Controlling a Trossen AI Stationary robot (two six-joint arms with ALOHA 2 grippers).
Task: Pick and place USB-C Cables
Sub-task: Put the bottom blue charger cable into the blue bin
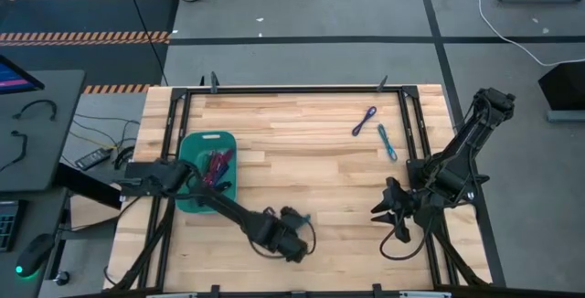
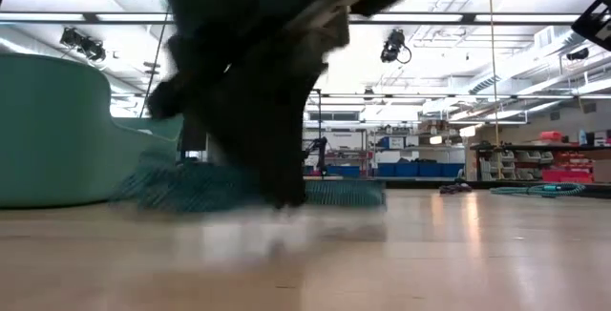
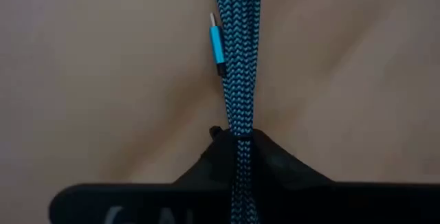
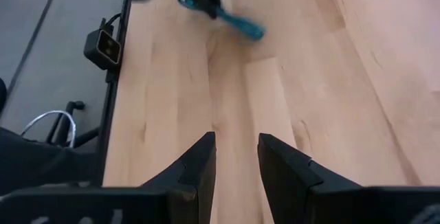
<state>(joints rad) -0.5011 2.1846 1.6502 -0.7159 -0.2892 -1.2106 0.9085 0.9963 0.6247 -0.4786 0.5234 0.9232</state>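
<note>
My left gripper [image 1: 291, 231] is over the near middle of the table and is shut on a teal braided USB-C cable bundle [image 3: 234, 59]. The bundle sticks out past the fingers, and a blue plug [image 3: 216, 45] lies alongside it. In the low view the bundle [image 2: 315, 193] lies level, just above the table top. A purple cable [image 1: 364, 121] and a blue cable [image 1: 387, 141] lie flat on the far right of the table. Several more cables [image 1: 218, 165] lie in the teal tray [image 1: 187, 144]. My right gripper [image 1: 386, 210] is open and hovers at the table's right side. My left gripper [image 3: 239, 138] pinches the teal cable bundle [image 3: 238, 124] between its two fingers, with several strands together. The bundle runs across the fingers and out on both sides of them. In the low view it lies about level; I cannot tell whether it touches the wood.
The teal tray [image 2: 48, 130] stands at the table's left side, close behind my left arm. A black frame rail [image 1: 411, 124] runs around the table top. Bare wood [image 1: 311, 161] spreads across the middle between the two arms.
</note>
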